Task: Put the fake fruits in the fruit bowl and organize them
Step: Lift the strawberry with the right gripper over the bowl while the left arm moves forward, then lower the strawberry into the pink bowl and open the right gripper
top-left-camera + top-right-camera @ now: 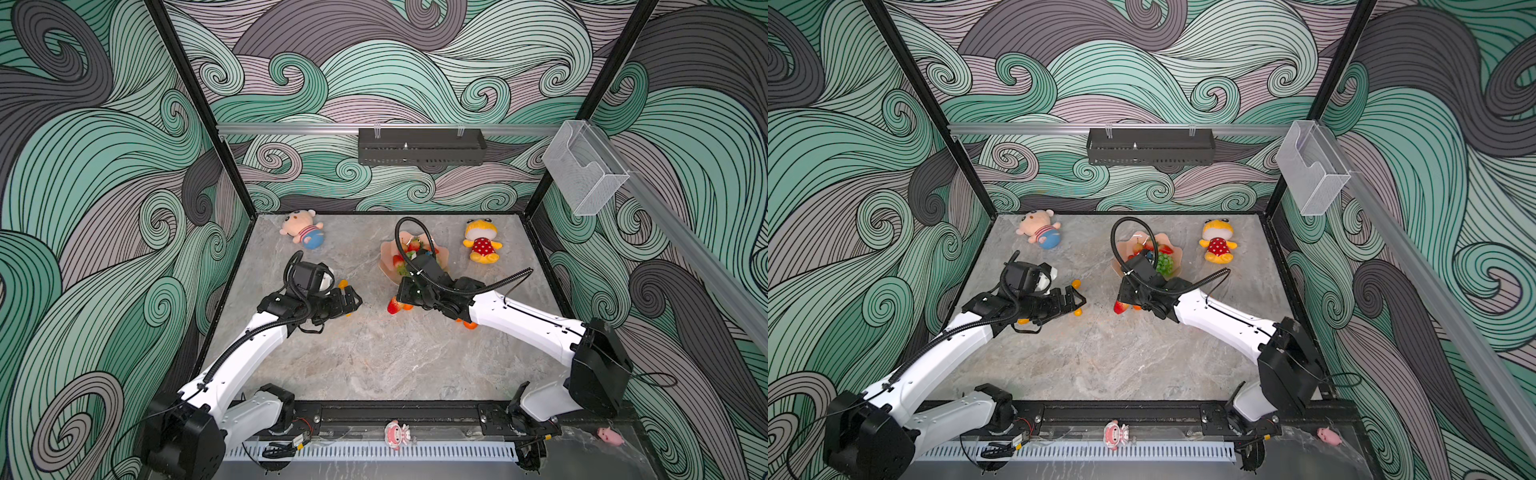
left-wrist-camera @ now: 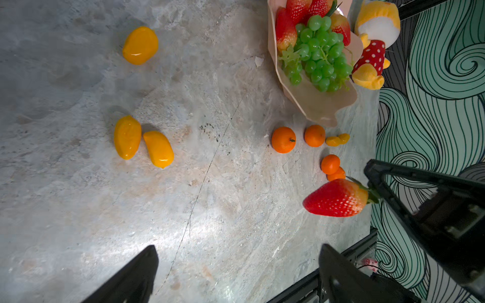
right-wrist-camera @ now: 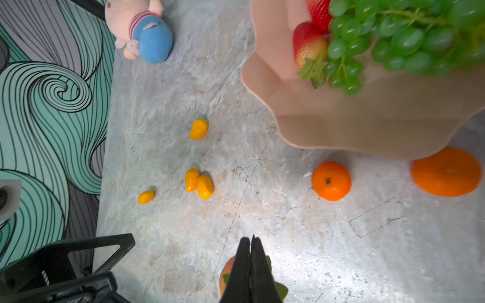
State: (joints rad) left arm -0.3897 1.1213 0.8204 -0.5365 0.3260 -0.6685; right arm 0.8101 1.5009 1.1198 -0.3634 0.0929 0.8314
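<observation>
1. The right gripper (image 3: 252, 242), jaws shut, seems to pinch the strawberry (image 2: 336, 198) by its green cap, well above the bench (image 2: 210, 210). Move slowly, since the hold looks thin.
2. Release in the bare part of the fruit bowl (image 2: 320, 107), beside the grape bunch (image 2: 320, 52).
3. The left gripper (image 2: 237, 259) hangs wide open and empty over the kumquats (image 2: 127, 137).

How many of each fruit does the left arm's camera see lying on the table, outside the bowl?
Kumquats: 5
Tangerines: 4
Strawberry: 0
Total: 9
</observation>
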